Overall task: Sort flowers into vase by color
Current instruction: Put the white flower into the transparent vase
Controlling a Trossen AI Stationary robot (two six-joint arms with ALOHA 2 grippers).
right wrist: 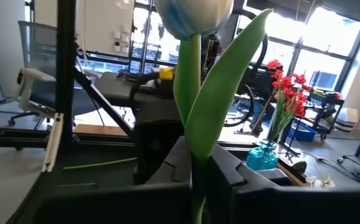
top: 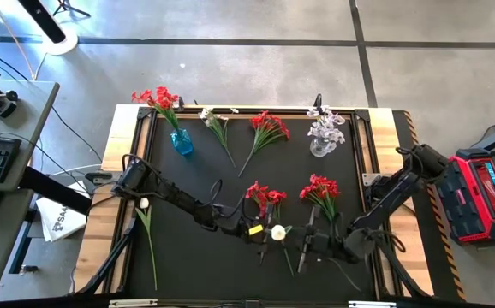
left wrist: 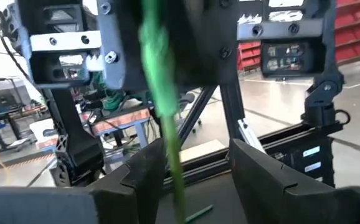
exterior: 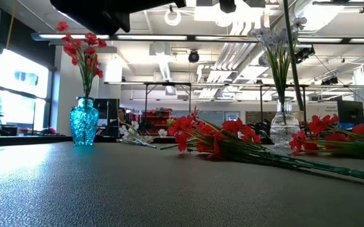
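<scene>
**White flower held between two claws over the bench's front half**

The white flower (right wrist: 214, 106) stood upright in the right claw (right wrist: 198, 168), which was clamped tight on its stem. The left claw (left wrist: 197, 167) sat about half open around the same green stem, its fingers (left wrist: 144, 169) either side and gripping nothing. Both met above the front half of the bench (top: 187, 265), near its middle.

The likely risk was a fumbled handover: if the right claw's grip gave while the left one was open, the thin stem could slip or twist out.

Two red sprigs (top: 265, 195) (top: 320, 188) lay just behind the claws and could be snagged. The clear vase (top: 320, 145) with pale blossoms stood at the back right. The blue vase (top: 181, 141) with red ones stood at the back left.
</scene>
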